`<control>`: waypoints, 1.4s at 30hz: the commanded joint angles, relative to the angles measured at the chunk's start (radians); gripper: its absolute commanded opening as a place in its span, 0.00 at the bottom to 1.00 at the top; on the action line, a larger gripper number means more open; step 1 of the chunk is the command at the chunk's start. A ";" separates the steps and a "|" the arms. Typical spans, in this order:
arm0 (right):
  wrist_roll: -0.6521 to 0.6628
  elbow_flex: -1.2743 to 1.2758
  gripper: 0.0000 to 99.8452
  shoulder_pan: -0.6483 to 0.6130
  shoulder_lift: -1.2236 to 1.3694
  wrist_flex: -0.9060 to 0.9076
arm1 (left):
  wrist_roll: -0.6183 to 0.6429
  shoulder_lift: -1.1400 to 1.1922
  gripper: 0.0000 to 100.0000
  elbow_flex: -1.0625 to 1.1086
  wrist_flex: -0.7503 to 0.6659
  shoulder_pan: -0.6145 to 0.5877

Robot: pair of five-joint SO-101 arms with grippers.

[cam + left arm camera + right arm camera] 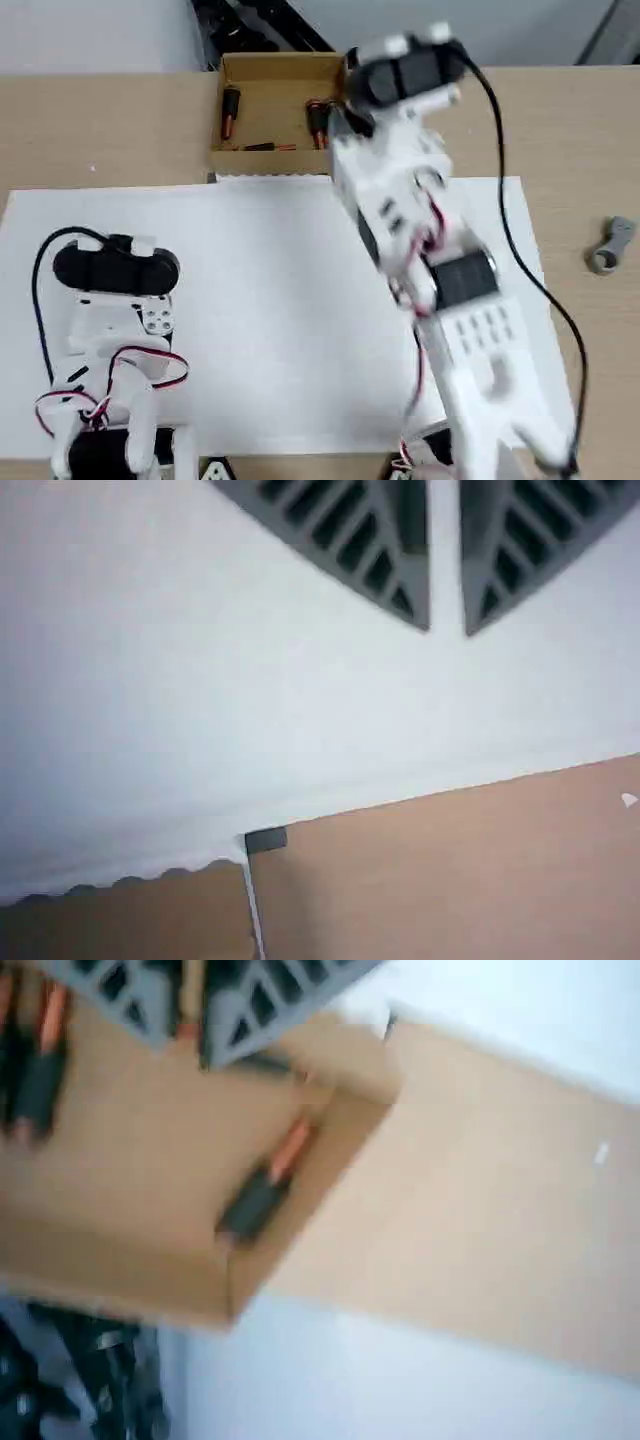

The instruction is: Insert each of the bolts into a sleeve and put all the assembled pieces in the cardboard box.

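The cardboard box (222, 72) stands at the table's far edge with several assembled pieces in it: one by the left wall (230, 110), one along the front wall (265, 147), more at the right (318, 120). My right gripper (193, 1035) hangs over the box's right half, where the right arm (400, 200) stretches across. Its fingers (250, 1010) are close together with nothing held in the narrow gap. Inside the box (150, 1160) a black sleeve with an orange bolt (262, 1188) lies near the corner. My left gripper (445, 590) is shut and holds nothing, low over the white sheet (200, 680).
A white sheet (250, 300) covers the table's middle. The left arm (115, 300) sits folded at the near left. A small grey part (612, 245) lies on the bare wood at the right. Dark clutter (240, 25) sits behind the box.
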 commanded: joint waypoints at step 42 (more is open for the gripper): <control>0.083 1.227 0.01 0.303 -1.098 0.271 | 0.000 -0.003 0.01 0.530 -0.404 -0.003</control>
